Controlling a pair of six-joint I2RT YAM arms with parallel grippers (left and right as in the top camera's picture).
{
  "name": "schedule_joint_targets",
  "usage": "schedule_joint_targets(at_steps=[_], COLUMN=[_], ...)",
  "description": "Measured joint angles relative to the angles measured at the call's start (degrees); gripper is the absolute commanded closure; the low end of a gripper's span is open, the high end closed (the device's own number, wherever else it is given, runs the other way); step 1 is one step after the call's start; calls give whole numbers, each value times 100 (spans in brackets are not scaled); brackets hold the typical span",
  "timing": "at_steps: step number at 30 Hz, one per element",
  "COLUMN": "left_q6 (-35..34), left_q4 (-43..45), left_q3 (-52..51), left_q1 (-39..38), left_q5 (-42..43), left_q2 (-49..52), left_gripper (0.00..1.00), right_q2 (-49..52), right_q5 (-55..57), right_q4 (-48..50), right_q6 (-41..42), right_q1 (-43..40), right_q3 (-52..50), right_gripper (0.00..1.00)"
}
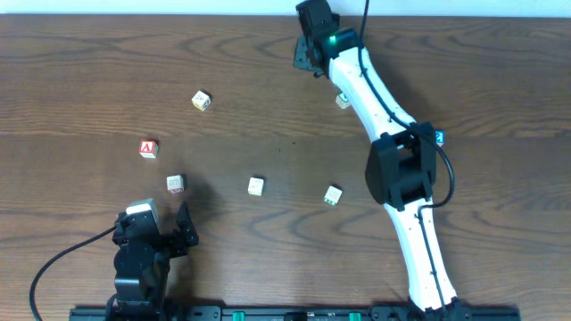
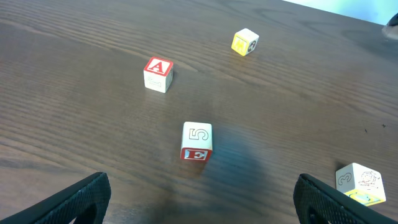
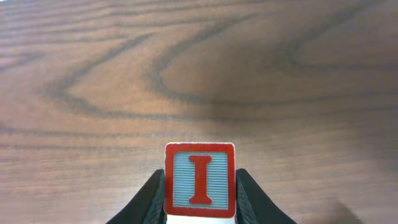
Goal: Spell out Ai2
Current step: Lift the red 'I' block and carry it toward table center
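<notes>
Fingers (image 3: 144, 200) of the right gripper (image 3: 199, 208) clamp the I block (image 3: 199, 179) at the far side of the table (image 1: 500, 80); the left gripper (image 2: 202, 198) gapes wide, empty. Best to carry the I low to just beside the A block (image 1: 148, 149), letter upward, edges squared, leaving room for a 2.

— What's in the gripper (image 3: 199, 200)?
— A block (image 3: 199, 180). Its face has a red "I" in a red frame, upright and facing the camera.
— How is it gripped?
— A black finger (image 3: 148, 202) presses on each side of the block.
— And beyond the block?
— The wooden table (image 3: 186, 74), with dark grain swirling above it.
</notes>
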Motion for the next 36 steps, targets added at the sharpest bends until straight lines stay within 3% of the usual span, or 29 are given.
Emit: schedule_joint_targets(at_steps=[3,8,18,36], left_q6=[0,0,0,0], left_q4=[0,0,0,0], left_q3=[0,0,0,0], left_q1=[0,0,0,0], left_q5=[0,0,0,0], left_q2=[0,0,0,0], left_gripper=[5,5,5,5], right_q2=[0,0,2,-109], right_q5=[-55,-151,-162,-31], right_q4=[-560,-1292,-1390,-1895], right_q6=[-42,-61,-81,-223], right_q1=[24,197,686,684], right_q3=[417,1023,1246,1121], right_gripper=[99,99,98,99])
